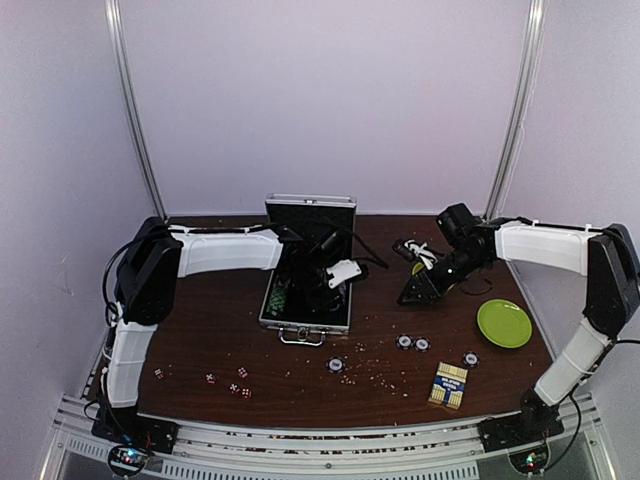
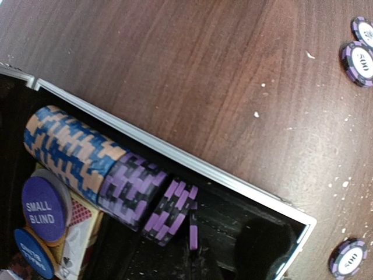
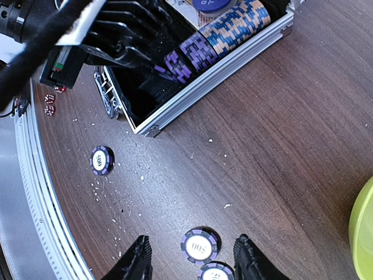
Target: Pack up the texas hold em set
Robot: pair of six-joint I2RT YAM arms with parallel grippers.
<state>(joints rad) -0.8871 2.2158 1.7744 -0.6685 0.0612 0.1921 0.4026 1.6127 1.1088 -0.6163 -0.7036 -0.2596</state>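
Note:
The silver case (image 1: 334, 316) lies open mid-table, lid up at the back. In the left wrist view a row of blue-tan chips (image 2: 70, 149) and purple chips (image 2: 131, 189) lies in the case's black lining. My left gripper (image 1: 318, 285) reaches into the case and is shut on a single purple chip (image 2: 193, 224) held on edge beside the row; its fingers barely show. My right gripper (image 3: 192, 237) is open, hovering empty above the table. The yellow-blue card box (image 1: 449, 385) lies at the front right. Several red dice (image 1: 210, 378) lie at the front left.
A lime-green plate (image 1: 503, 323) lies right of the right gripper. More loose purple chips lie on the table (image 1: 336, 365), (image 1: 470, 358), (image 3: 101, 160), (image 3: 214, 272). A SMALL BLIND button (image 2: 45, 205) sits in the case. White crumbs dot the wood.

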